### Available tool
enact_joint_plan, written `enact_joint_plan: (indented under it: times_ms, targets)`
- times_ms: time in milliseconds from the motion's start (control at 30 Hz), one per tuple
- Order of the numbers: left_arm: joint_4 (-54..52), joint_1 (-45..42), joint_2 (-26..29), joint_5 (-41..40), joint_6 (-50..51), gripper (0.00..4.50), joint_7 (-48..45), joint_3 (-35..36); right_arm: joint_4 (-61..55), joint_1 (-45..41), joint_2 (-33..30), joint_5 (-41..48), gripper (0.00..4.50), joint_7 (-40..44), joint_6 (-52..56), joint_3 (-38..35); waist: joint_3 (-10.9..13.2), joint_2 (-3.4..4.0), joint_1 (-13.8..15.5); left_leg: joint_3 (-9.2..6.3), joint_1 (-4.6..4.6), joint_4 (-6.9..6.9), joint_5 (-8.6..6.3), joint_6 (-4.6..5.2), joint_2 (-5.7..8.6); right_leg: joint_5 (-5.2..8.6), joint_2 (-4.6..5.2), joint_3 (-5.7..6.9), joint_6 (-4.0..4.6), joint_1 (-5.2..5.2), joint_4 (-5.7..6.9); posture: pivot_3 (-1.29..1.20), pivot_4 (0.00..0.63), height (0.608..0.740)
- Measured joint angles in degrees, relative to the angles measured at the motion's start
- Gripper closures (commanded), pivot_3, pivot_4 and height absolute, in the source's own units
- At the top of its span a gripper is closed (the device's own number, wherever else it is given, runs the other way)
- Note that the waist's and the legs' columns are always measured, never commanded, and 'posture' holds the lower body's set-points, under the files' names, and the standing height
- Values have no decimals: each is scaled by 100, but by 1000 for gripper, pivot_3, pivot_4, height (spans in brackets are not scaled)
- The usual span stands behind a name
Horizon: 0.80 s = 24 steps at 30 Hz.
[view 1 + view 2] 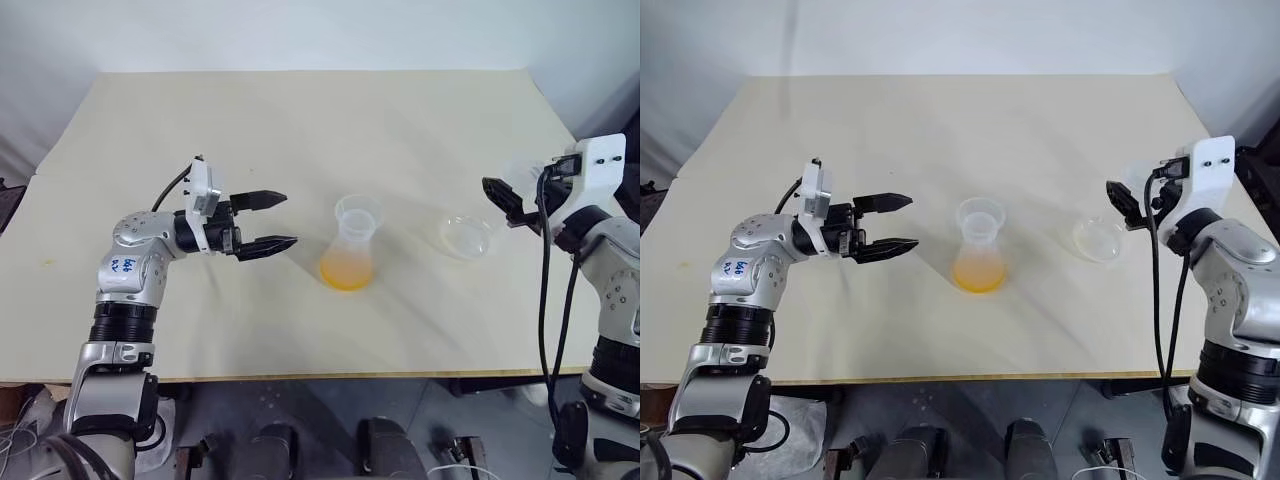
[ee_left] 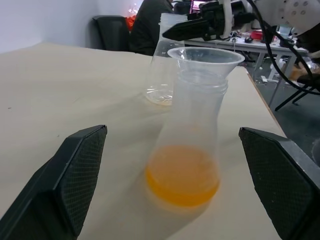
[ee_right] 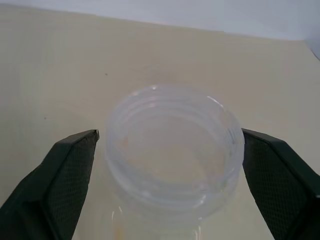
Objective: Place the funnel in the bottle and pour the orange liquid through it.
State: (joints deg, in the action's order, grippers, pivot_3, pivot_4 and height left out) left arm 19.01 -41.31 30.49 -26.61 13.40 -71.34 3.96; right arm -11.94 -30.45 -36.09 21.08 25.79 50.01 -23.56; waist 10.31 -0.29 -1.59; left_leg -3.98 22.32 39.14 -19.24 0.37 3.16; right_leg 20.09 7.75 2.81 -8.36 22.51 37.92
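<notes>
The bottle (image 1: 350, 255), topped by the funnel (image 1: 358, 212), holds orange liquid (image 1: 346, 273). Left of it the left claw (image 1: 272, 220) is spread wide, empty; right of it the right claw (image 1: 500, 199) is opened around an empty flask (image 1: 466, 236).

Bright even light, soft shadows, wrist-view blur.

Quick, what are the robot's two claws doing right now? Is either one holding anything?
Left gripper: jaws open, holding nothing, pointed at the bottle.
Right gripper: jaws open on either side of the empty flask, not gripping it.
</notes>
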Motion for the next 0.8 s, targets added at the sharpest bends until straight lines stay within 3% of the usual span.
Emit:
enact_joint_plan:
  times_ms: [400, 633, 800]
  targets:
    - [583, -52, 224, 23, -269, 0, -46, 183, -263, 559, -1097, 421, 16, 397, 385, -398, 0, 0, 15, 0, 1, 0, 1, 4, 2, 0, 2, 2, 0, -5, -5, 0, 150, 740]
    - [581, 244, 473, 25, -358, 0, -140, 262, -369, 1393, -1796, 727, 16, 1162, 381, -731, 0, 0, 8, 4, 0, -3, 2, 4, -2, 0, 0, 2, 0, -6, -8, 0, 150, 740]
    - [327, 498, 555, -6, -355, 0, -151, 296, -739, 2108, -1942, 1122, 16, 2103, 90, -861, 0, 0, 16, 6, 0, -3, 2, 4, -4, 0, -1, 1, 0, -9, -16, 0, 150, 740]
